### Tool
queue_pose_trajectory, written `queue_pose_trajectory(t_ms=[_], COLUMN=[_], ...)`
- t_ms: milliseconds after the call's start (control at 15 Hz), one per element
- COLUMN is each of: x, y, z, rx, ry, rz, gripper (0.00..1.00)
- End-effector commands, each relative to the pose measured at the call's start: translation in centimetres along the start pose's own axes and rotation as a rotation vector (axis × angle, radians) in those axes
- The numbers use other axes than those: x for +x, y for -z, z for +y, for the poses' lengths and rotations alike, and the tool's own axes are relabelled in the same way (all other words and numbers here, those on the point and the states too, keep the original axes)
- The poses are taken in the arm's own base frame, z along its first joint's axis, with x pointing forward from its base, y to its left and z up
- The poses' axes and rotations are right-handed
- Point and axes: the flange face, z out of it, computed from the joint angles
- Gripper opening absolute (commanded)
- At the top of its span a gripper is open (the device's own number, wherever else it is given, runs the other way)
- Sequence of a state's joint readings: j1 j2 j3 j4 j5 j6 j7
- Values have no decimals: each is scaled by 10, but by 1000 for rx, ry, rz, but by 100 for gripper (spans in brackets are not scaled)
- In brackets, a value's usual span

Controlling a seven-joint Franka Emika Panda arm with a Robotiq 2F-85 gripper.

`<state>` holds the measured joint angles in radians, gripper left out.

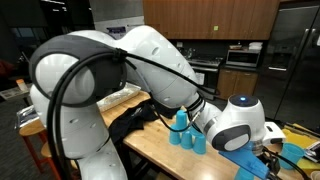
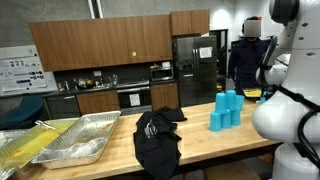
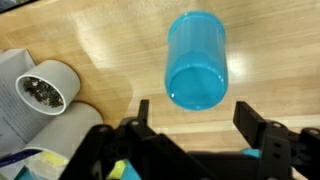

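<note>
In the wrist view a light blue plastic cup (image 3: 196,58) stands upside down on the wooden table (image 3: 110,40), seen from above. My gripper (image 3: 196,115) is open. Its two black fingers (image 3: 250,118) stand wide on either side of the cup's near edge and do not touch it. Nothing is held. In both exterior views a group of several blue cups (image 1: 186,131) (image 2: 226,108) stands on the table near the arm's wrist (image 1: 235,122). The fingers themselves are hidden in the exterior views.
A white cylindrical container (image 3: 42,92) with dark contents sits left of the gripper on grey paper. A black cloth (image 2: 157,138) lies mid-table, and metal trays (image 2: 75,140) holding something yellow stand at the far end. Kitchen cabinets and a fridge (image 2: 195,65) are behind.
</note>
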<state>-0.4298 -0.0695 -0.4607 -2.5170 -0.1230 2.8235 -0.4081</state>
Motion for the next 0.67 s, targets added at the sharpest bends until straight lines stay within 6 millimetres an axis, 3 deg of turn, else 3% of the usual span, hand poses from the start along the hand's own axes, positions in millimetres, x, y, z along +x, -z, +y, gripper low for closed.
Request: queue_pose_trajectory(t_ms=[0,200,267,600], x=[2,1,4,3], y=[40,47,39,43], z=[24,35,29,33], rx=[-2,1,-10,-11], ry=[-55,-89,-78,-88], rz=[100,105,96,101], gripper=[100,100,100,100])
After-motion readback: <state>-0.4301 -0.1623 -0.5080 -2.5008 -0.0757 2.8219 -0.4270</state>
